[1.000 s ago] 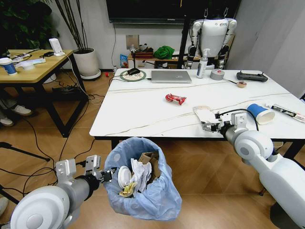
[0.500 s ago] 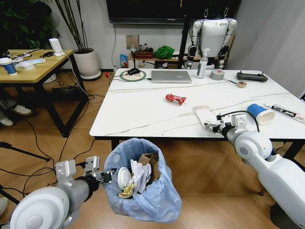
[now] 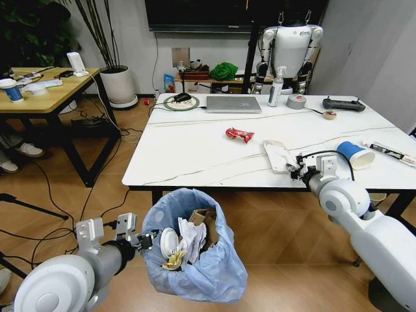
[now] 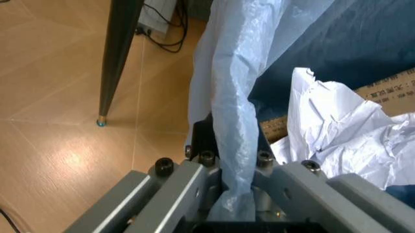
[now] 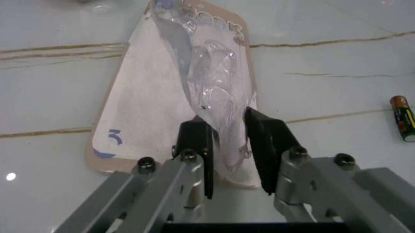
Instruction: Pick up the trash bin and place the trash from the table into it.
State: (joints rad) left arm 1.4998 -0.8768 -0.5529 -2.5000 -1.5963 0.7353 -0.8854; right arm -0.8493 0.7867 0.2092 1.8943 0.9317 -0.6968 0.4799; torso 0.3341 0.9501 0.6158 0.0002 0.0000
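Note:
The trash bin (image 3: 214, 276), lined with a crinkled light-blue bag, stands on the floor in front of the table (image 3: 188, 156) and holds white paper, torn cardboard and wrappers. My left gripper (image 3: 145, 240) is shut on the bag's rim (image 4: 228, 145). Low at the table's front right, my right gripper (image 3: 294, 171) is closing its fingers (image 5: 193, 143) on the clear plastic of a white blister card (image 5: 155, 92) that lies flat on the marble. A red wrapper (image 3: 239, 134) lies mid-table. A blue paper cup (image 3: 355, 155) lies on its side to the right.
A silver laptop (image 3: 233, 104), spray bottle (image 3: 276, 87), grey tape roll (image 3: 296, 101) and black controller (image 3: 343, 104) line the table's far side. A small battery (image 5: 402, 124) lies beside the card. A wooden desk (image 3: 45, 91) stands left, cables cross the floor, and a parked robot (image 3: 290, 45) stands behind.
My right gripper has slid a little right and farther onto the table, and the blister card has shifted slightly with it. The left gripper and the bin have stayed put.

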